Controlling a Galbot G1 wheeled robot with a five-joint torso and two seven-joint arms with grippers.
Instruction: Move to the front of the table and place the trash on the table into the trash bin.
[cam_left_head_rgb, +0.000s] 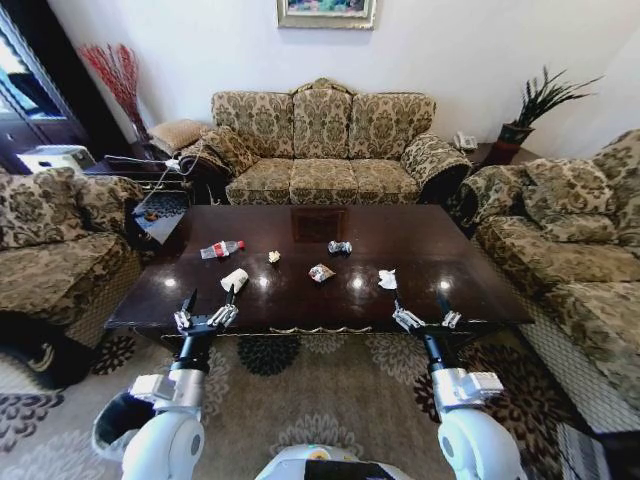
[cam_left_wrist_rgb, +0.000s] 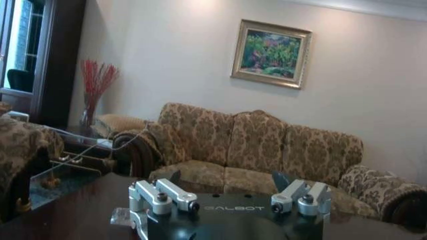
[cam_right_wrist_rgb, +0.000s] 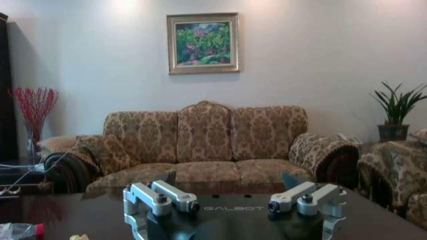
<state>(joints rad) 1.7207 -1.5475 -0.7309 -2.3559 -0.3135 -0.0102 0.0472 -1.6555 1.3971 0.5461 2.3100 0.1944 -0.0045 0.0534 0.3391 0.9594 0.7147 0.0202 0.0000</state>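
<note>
Near the table's front-left corner, the small white paper cup (cam_left_head_rgb: 234, 279) lies on its side, just beyond your left gripper (cam_left_head_rgb: 210, 303), which hovers at the front edge with fingers spread and empty. Cup's long axis runs roughly diagonal to that edge; judged the nearest piece for the left arm. The clear plastic bottle with red label (cam_left_head_rgb: 221, 249) lies farther in toward the left end, long axis nearly parallel to the front edge. A yellowish scrap (cam_left_head_rgb: 274, 257), a crumpled wrapper (cam_left_head_rgb: 321, 272) and another wrapper (cam_left_head_rgb: 340, 247) sit around mid-table. The crumpled white tissue (cam_left_head_rgb: 388, 279) lies just beyond your right gripper (cam_left_head_rgb: 425, 307), also spread and empty at the front edge; that arm is nearer it. The large dark glossy reddish-brown coffee table (cam_left_head_rgb: 440, 250) shows lamp glare, so expect slick contact. The black bin with white bag liner (cam_left_head_rgb: 113, 428) stands on the patterned rug by your left side. Floral sofas (cam_left_head_rgb: 322, 145) ring the table.
</note>
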